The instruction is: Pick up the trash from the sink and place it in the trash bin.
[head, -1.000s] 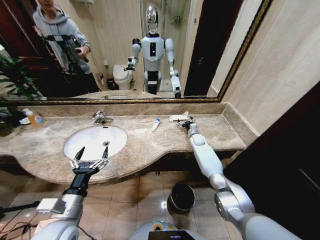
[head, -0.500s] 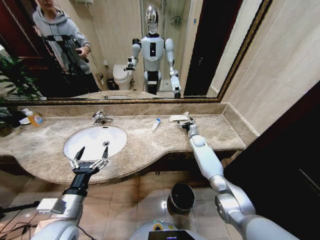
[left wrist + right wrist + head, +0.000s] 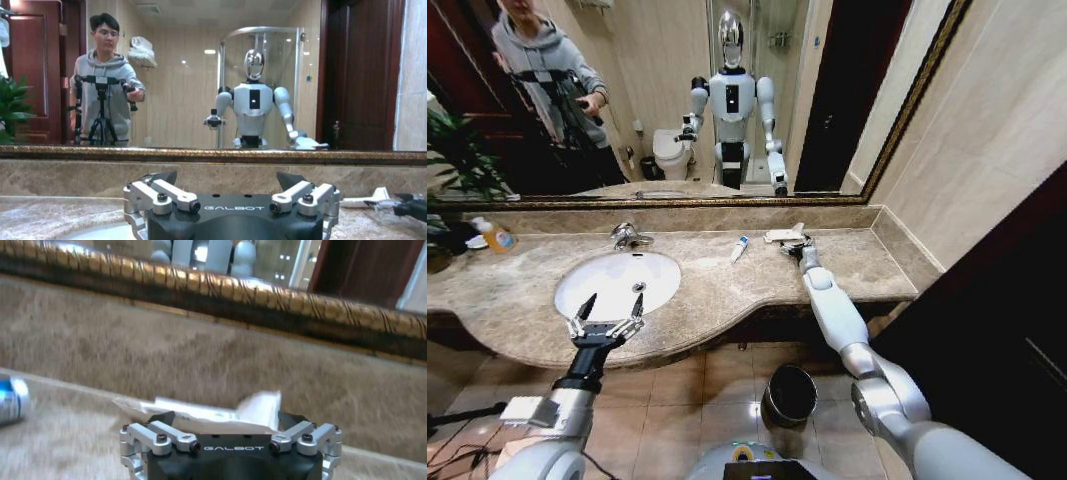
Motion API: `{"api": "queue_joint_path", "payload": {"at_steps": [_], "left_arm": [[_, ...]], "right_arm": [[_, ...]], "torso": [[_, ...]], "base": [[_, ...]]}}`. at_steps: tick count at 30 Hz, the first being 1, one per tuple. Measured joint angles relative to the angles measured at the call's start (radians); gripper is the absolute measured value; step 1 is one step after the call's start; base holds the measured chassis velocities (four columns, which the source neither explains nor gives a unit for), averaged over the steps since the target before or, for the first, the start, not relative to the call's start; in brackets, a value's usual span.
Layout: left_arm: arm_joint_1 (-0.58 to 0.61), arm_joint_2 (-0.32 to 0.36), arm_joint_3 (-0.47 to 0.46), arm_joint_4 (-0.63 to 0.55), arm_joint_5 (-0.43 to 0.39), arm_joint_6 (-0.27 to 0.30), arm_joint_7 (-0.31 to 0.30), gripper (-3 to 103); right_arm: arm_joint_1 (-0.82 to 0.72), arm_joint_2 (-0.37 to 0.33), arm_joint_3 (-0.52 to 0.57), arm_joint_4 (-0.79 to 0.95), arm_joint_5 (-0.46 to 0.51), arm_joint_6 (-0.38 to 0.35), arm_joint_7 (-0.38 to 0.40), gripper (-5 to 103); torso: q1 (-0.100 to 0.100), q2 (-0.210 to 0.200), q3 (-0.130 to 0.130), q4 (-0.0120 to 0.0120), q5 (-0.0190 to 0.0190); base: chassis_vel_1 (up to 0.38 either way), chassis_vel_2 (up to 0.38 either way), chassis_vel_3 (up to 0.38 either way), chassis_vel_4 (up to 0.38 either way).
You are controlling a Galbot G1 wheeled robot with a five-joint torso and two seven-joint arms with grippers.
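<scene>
Your right end effector (image 3: 793, 243) is out at the back of the worktop (image 3: 847, 262), right at the flat white wrapper (image 3: 203, 411); it is open and doesn't grip the wrapper. A white tube (image 3: 740, 248) lies near it. Your left end effector (image 3: 607, 308) hangs spread wide over the sink (image 3: 617, 282) front. The trash bin (image 3: 789, 395) stands on the floor.

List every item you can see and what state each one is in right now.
Left claw: open, hovering at the sink's front edge.
Right claw: at the white wrapper, open, not gripping it.
White wrapper: flat on the counter.
Blue-tipped tube: lying on the counter.
Sink: empty.
Trash bin: upright, open, on the floor.
</scene>
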Motion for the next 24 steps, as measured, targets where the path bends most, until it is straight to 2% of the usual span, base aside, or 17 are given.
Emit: {"api": "queue_joint_path", "payload": {"at_steps": [1,3,7,9,10,11,15,17,21,24], "left_arm": [[0.0,0.0,0.0,0.0,0.0,0.0,0.0,100],[0.0,0.0,0.0,0.0,0.0,0.0,0.0,100],[0.0,0.0,0.0,0.0,0.0,0.0,0.0,100],[0.0,0.0,0.0,0.0,0.0,0.0,0.0,100],[0.0,0.0,0.0,0.0,0.0,0.0,0.0,100],[0.0,0.0,0.0,0.0,0.0,0.0,0.0,100],[0.0,0.0,0.0,0.0,0.0,0.0,0.0,100],[0.0,0.0,0.0,0.0,0.0,0.0,0.0,100],[0.0,0.0,0.0,0.0,0.0,0.0,0.0,100],[0.0,0.0,0.0,0.0,0.0,0.0,0.0,100]], "right_arm": [[0.006,0.003,0.001,-0.008,-0.001,0.003,0.0,103],[0.016,0.007,0.001,-0.024,0.0,0.005,-0.001,100],[0.028,0.015,0.001,-0.049,0.0,0.01,-0.01,88],[0.029,0.017,-0.001,-0.052,-0.002,0.01,-0.018,88],[0.029,0.018,-0.003,-0.052,-0.003,0.01,-0.022,77],[0.029,0.018,-0.003,-0.052,-0.003,0.01,-0.022,77],[0.035,0.018,-0.015,-0.063,-0.002,0.006,-0.041,55],[0.038,0.019,-0.016,-0.069,-0.002,0.006,-0.043,55],[0.046,0.017,-0.025,-0.095,0.015,0.003,-0.061,33],[0.042,0.011,-0.032,-0.092,0.021,0.003,-0.066,28]], "torso": [[0.0,0.0,0.0,0.0001,-0.0001],[0.0,0.0,0.0,0.0001,-0.0001],[0.0,0.0,0.0,-0.0001,0.0],[0.0,0.0,0.0,-0.0001,0.0],[0.0,0.0,0.0,-0.0001,0.0],[0.0,0.0,0.0,-0.0001,0.0],[0.0,0.0,0.0,-0.0001,-0.0001],[0.0,0.0,0.0,-0.0001,-0.0001],[0.0,0.0,0.0,-0.0002,-0.0001],[0.0,0.0,0.0,-0.0001,-0.0002]], "base": [[0.0,0.0,0.0,0.0],[0.0,0.0,0.0,0.0],[0.0,0.0,0.0,0.0],[0.0,0.0,0.0,0.0],[0.0,0.0,0.0,0.0],[0.0,0.0,0.0,0.0],[0.0,0.0,0.0,0.0],[0.0,0.0,0.0,0.0],[0.0,0.0,0.0,0.0],[0.0,0.0,0.0,0.0]]}}
